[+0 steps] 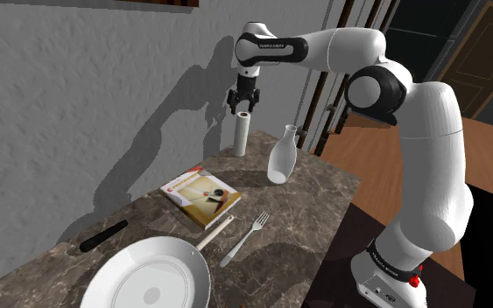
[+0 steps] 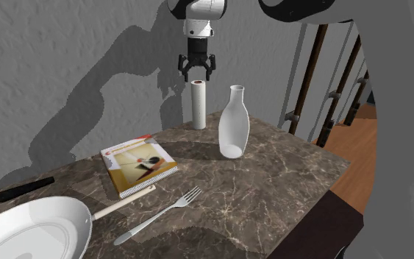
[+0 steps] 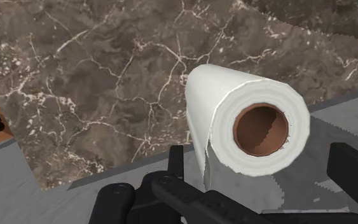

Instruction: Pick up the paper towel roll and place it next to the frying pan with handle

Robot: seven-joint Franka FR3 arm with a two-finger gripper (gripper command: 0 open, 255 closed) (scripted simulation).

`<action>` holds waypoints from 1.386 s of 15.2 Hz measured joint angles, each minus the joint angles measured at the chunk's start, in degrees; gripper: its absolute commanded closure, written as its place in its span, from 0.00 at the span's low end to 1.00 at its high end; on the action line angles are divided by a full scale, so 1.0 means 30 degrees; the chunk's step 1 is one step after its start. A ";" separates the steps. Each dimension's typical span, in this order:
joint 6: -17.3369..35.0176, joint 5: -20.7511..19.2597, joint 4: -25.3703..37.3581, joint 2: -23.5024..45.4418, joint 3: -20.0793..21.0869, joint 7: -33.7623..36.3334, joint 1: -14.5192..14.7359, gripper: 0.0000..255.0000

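The white paper towel roll (image 1: pixel 242 133) (image 2: pixel 198 104) stands upright at the far end of the dark marble table, close to the grey wall. My black gripper (image 1: pixel 242 107) (image 2: pixel 197 76) hangs straight over it, open, fingertips level with the roll's top and not touching it. In the wrist view the roll (image 3: pixel 247 121) shows its brown cardboard core, seen end-on between my spread fingers (image 3: pixel 355 175). The white frying pan (image 1: pixel 148 276) (image 2: pixel 32 234) lies at the near end of the table, its pale handle pointing toward a book.
A white bottle-shaped vase (image 1: pixel 281 155) (image 2: pixel 234 123) stands beside the roll. A spiral-bound book (image 1: pixel 200 197) (image 2: pixel 139 165) and a fork (image 1: pixel 244 238) (image 2: pixel 157 215) lie between roll and pan, and a black stick-like object (image 1: pixel 104 236) lies beside the pan, on the wall side. Stair railings rise beyond the table.
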 measured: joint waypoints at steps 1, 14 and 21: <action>0.0229 0.0003 -0.0219 0.0011 0.0000 -0.0004 0.0003 0.00; 0.1332 0.0010 -0.1180 0.0132 0.0004 -0.0024 0.0032 1.00; 0.1325 0.0003 -0.1169 0.0133 -0.0003 -0.0028 0.0024 1.00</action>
